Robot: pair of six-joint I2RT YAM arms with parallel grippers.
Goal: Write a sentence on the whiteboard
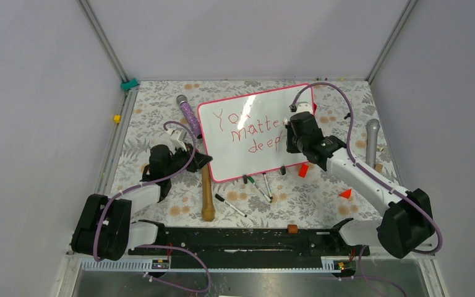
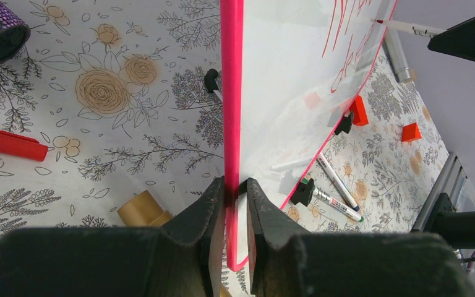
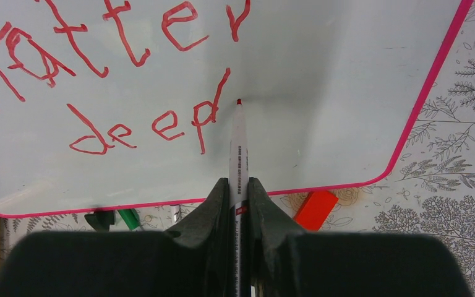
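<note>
Floral surface (image 1: 161, 117): whiteboard (image 1: 222, 158) lies mid-surface, sentence (image 1: 247, 133) reaches "deep". Left fingers (image 2: 207, 204) pinch its pink edge; right fingers (image 3: 213, 204) clamp marker (image 3: 239, 142). Board judged stiff, light, slick: hold by frame.

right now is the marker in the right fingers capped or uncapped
Uncapped: the thin white marker shows a bare red tip, pointing at the glossy white board.

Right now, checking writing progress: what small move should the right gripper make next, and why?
Probably start the next letter just right of the red handwritten "deep": the thin white marker's red tip sits beside its "p", bare board beyond.
</note>
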